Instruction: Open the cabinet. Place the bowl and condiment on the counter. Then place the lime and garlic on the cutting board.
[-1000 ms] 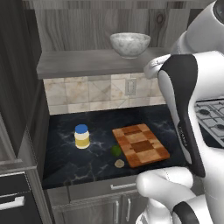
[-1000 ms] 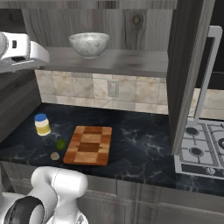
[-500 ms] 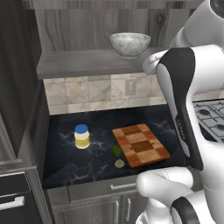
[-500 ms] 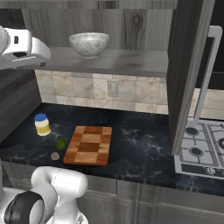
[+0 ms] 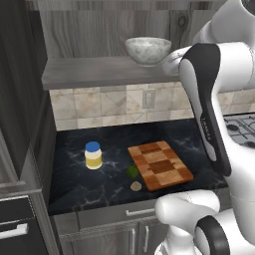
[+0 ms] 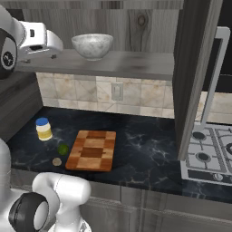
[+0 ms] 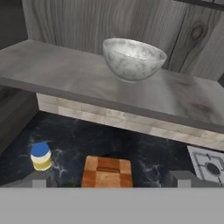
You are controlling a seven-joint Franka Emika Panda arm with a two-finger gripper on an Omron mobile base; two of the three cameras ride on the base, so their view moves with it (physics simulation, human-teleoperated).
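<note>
The bowl sits up on the shelf and the jaws are wide apart, holding nothing.

Left base view: bowl [image 5: 148, 50] on the shelf [image 5: 99, 72]; condiment [image 5: 93, 155], lime [image 5: 132, 171] and garlic [image 5: 135, 186] on the surface [image 5: 89, 184], left of the cutting board [image 5: 159, 164].
Right base view: lime [image 6: 63, 149] and garlic [image 6: 56, 161] lie just beside the board's left edge.
Hand view: bowl [image 7: 133, 58] near the shelf's middle.

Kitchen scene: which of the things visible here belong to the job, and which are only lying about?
Belong to the job:
bowl on the shelf
condiment on the counter
lime beside the cutting board
garlic on the counter
cabinet, door open

Lying about:
stove
wall socket
</note>
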